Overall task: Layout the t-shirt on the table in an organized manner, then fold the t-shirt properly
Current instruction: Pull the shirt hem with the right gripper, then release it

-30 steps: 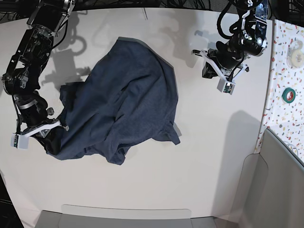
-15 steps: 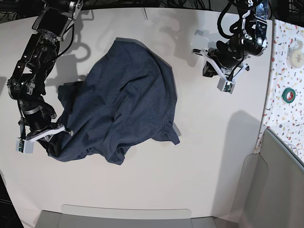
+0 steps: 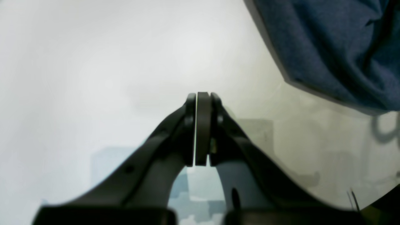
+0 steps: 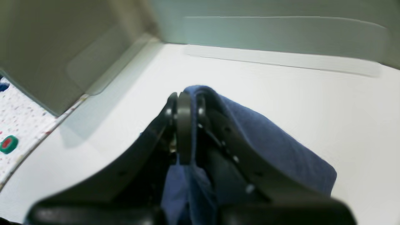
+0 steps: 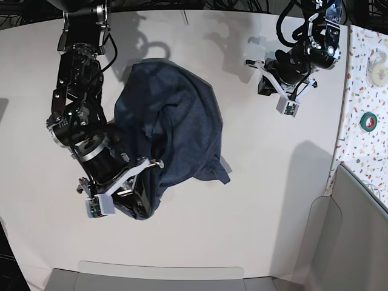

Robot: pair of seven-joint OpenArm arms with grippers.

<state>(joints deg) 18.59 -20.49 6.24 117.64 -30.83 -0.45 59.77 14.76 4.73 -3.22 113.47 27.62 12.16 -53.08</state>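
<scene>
Shirt (image 5: 176, 127) lies bunched on the table (image 5: 267, 200), left of centre in the base view, dark navy, plain side showing, no lettering visible. Upper part spreads toward the far edge; lower part is gathered into folds and drawn toward the right arm. One corner points out toward the table's middle, flat on the surface.

Right gripper (image 5: 142, 176): fingers pressed together on a fold of the shirt at its lower left end. In the right wrist view the cloth (image 4: 265, 147) drapes over the right finger and runs down between the two, pinched tight. That bit of fabric looks lifted off the table; the rest trails from it. The left gripper sits over bare white tabletop (image 4: 312, 103).

Left gripper (image 5: 280, 90): well apart from the shirt, near the far right corner of the table. Left wrist view shows its gripper (image 3: 201, 128) with pads (image 3: 203, 125) pressed flat together, nothing between them. Shirt edge (image 3: 328, 47) fills that view's upper right corner, clear of the fingers, casting a thin shadow on the table (image 3: 93, 78).

Right of the table, a speckled white surface (image 5: 364, 79) carries a green tape roll (image 5: 368, 121) and a pale roll (image 5: 378, 60). Grey panels (image 5: 357, 236) stand at the table's near and right edges.
</scene>
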